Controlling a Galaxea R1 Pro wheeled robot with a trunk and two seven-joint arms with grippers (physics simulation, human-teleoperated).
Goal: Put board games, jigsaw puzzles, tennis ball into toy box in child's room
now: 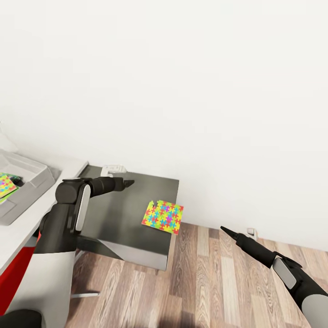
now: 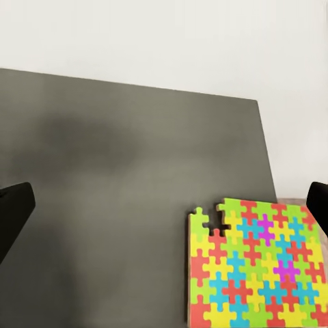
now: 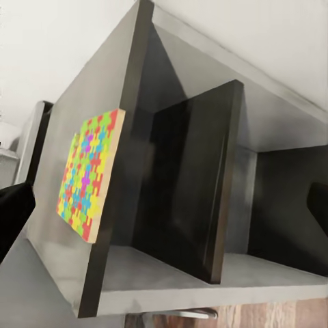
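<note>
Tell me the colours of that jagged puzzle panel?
Yellow, green, blue, red and pink jigsaw puzzle panel; left wrist view.

- jigsaw puzzle on cabinet: interlocked yellow, green, blue, red-orange and pink/magenta pieces; edge shows tan in the right wrist view
- second puzzle panel in bin at left: same multicolour mix, green and yellow strongest
- cabinet top: flat dark grey, faint streaks; side panel lighter grey; inside shelves dark grey to near black
- toy box: light grey, plain
- table: pale grey top
- wall: plain white
- floor: brown wood planks, grain pattern, mixed light and dark boards
- left gripper: black fingers, arm black with grey-white panels
- right gripper: black, arm black and light grey
- robot left arm: white part at lower left, with a separate red thing behind it under the table
</note>
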